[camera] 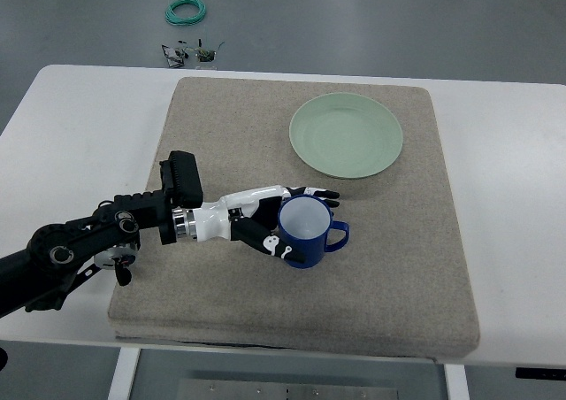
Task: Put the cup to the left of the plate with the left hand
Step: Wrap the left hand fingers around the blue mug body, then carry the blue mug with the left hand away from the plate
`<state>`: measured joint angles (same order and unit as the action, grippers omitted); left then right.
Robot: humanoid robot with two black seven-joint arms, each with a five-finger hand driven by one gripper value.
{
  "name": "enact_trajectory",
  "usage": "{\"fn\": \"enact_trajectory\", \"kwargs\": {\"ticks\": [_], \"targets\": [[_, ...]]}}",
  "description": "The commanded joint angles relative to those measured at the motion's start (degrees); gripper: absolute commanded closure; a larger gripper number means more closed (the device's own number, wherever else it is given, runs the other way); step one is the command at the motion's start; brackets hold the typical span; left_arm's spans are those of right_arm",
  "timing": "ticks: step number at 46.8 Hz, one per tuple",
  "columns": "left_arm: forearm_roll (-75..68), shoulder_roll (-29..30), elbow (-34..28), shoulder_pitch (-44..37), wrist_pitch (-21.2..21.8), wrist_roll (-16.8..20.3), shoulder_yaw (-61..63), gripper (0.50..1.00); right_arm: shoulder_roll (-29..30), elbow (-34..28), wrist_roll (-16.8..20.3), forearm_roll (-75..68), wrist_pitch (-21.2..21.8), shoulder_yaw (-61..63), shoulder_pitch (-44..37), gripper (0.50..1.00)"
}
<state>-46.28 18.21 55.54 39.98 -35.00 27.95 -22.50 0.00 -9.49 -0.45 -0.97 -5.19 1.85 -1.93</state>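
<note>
1 arm shows in the top view, the left one, coming in from the picture's left edge low down and reaching rightward across a grey felt mat (389,276) that covers most of a white table (80,126). Its black links and cabling lie over the table's near left part, and a black block sits on the forearm just behind the wrist. The left hand (265,221), white and black, is open around a blue cup (305,232): fingers (309,193) reach along the cup's far side and the thumb lies along its near side, so the cup is between them but not clasped. The cup stands upright on the mat or just over it; I cannot tell which. Its white inside faces the camera, and its handle points to the right, away from the palm.

A pale green plate (346,135) lies flat on the far right part of the mat. The cup is nearer the camera than the plate and slightly to its left, close to the plate's near rim but apart from it.

Beyond the table, on the grey floor, lies a coil of green cable (186,11), and nearer the table's far edge a small dark clutter (190,55) too small to identify.
</note>
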Motion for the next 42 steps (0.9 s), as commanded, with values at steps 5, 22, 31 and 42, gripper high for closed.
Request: {"fn": "enact_trajectory", "kwargs": {"ticks": [5, 22, 31, 42], "targets": [[-1.0, -0.11, 0.0, 0.09, 0.0, 0.09, 0.0, 0.649, 0.0, 0.0, 0.02, 0.0, 0.0, 0.0, 0.0, 0.566], [-1.09, -0.55, -0.17, 0.18, 0.0, 0.09, 0.0, 0.827, 0.0, 0.0, -0.07, 0.0, 0.0, 0.0, 0.0, 0.566], [-1.0, -0.63, -0.26, 0.27, 0.0, 0.09, -0.09, 0.911, 0.0, 0.0, 0.02, 0.0, 0.0, 0.0, 0.0, 0.566], [0.14, -0.63, -0.35, 0.79, 2.56, 0.09, -1.14, 0.909, 0.0, 0.0, 0.02, 0.0, 0.0, 0.0, 0.0, 0.566]]}}
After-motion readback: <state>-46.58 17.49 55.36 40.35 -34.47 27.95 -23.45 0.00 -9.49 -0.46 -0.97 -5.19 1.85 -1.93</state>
